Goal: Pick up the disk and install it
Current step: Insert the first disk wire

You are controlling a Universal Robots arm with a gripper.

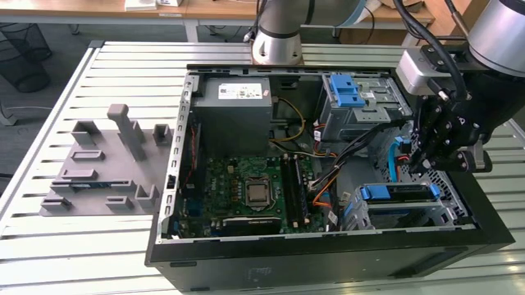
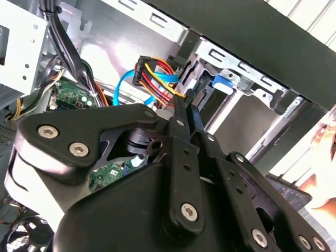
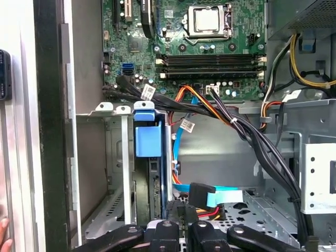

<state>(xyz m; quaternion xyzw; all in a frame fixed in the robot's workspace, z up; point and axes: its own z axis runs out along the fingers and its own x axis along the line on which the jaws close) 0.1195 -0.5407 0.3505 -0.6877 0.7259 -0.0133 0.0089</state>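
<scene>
- Exterior view: an open computer case (image 1: 328, 258) is laid on its side on a slatted metal surface (image 1: 98, 246), with a grey fixture block (image 1: 107, 166) beside it on the exterior view's left.
- The disk (image 1: 399, 193) is already sat in the lower drive cage (image 1: 447, 215), in the case corner at the exterior view's right. It's stood on its thin edge, blue bracket up. The long axis is run across the exterior view from left to right, along the case's near wall.
- The hand (image 1: 422, 163) is hung inside the case just above that cage, tips angled down towards the disk's end on the exterior view's right. A bare blue latch piece (image 1: 345, 92) is seen on the upper cage, well apart.
- Second wrist view: the hand (image 2: 186, 102) is seen from behind, with its two thin fingers (image 2: 181, 123) nearly closed. The tips are right at the bundle of coloured wires (image 2: 155, 73). Just beside it is the disk (image 2: 221, 83) in its slot, one end towards the hand.
- First wrist view: the disk (image 3: 148, 134) is seen edge-on in the cage, with the blue bracket between the metal rails. The hand (image 3: 181, 215) is near its end, beside a light blue flat cable (image 3: 220, 198). The motherboard (image 3: 210, 52) is past the cage.
</scene>
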